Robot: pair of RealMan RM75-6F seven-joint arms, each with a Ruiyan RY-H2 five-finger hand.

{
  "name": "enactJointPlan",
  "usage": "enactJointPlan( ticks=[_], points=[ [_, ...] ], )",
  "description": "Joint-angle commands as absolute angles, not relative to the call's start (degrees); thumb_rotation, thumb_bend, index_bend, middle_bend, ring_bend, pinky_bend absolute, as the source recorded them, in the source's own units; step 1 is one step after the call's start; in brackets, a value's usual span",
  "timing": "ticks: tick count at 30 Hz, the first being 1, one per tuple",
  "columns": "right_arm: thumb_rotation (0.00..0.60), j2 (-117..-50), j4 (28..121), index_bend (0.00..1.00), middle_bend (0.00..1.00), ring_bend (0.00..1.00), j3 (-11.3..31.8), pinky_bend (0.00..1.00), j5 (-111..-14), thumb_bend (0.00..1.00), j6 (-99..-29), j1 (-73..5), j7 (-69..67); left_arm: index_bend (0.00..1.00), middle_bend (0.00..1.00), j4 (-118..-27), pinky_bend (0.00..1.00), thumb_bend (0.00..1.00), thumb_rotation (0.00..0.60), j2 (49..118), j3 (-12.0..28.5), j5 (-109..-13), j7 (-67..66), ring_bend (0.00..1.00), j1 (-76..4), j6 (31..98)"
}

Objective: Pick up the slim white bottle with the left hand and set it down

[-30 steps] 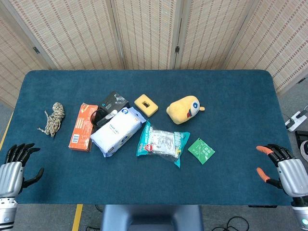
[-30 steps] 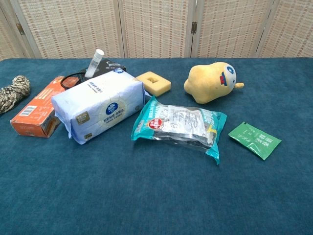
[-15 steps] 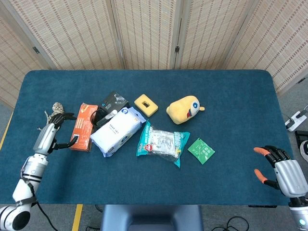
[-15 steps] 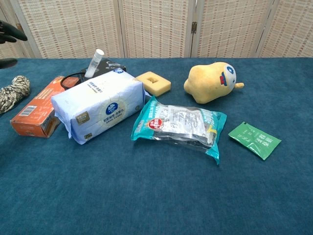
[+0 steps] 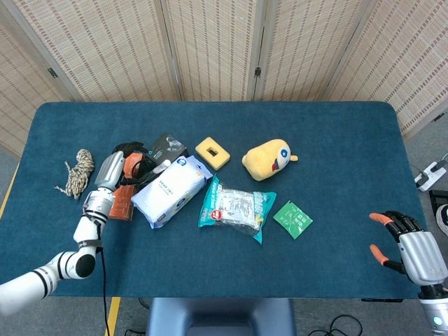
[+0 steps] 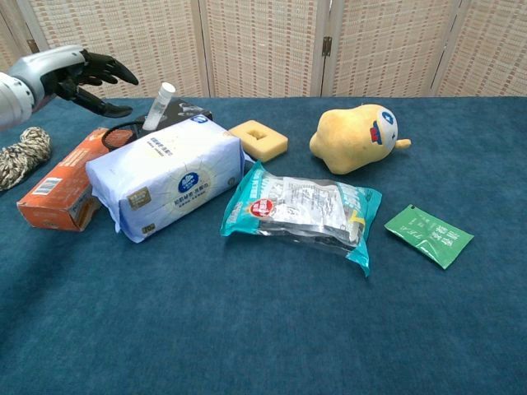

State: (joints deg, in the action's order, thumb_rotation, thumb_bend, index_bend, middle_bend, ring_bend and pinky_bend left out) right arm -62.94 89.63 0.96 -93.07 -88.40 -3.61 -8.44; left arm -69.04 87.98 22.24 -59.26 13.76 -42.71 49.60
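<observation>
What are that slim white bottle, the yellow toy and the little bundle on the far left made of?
The slim white bottle looks like smooth plastic, faintly see-through with an opaque white cap. The yellow toy seems to be soft plush fabric: matte, rounded, with stitched-looking eye and beak. The bundle looks like twisted fibre rope, cream and dark strands wound together; cotton or jute, I cannot tell.

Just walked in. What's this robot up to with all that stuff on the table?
It is going for the slim white bottle, which leans behind the white tissue pack. Its left hand hovers open above the orange box, short of the bottle and holding nothing. Its right hand hovers open at the table's near right edge, away from the yellow plush toy and the snack bag. Nothing has been picked up yet.
</observation>
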Motion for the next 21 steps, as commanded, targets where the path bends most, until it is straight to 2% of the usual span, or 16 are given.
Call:
enactJointPlan(
  ticks=[1,10,21],
  points=[
    [0.6,-62.9,89.7,0.25,0.29,0.2,1.1,0.25,-92.8,0.23,-88.2,-3.7,-8.3,0.37,0.23,-65.3,0.1,0.33,0.6,90.7,23.5,-55.4,11.4,0.14,-45.5,46.4],
    [0.6,-63.0,89.9,0.25,0.29,0.2,1.5,0.25,-91.6,0.23,-87.3,-4.0,-7.9,0.42,0.23,-64.3,0.1,0.34,0.6,91.3,24.3,-51.0,13.0,0.14,-47.0,40.7],
    [0.6,-62.9,90.3,0.25,0.29,0.2,1.7,0.25,-91.0,0.23,-86.6,-4.2,-7.4,0.44,0.24,-63.5,0.1,0.34,0.6,91.8,24.4,-48.8,13.1,0.14,-48.0,39.1]
  ],
)
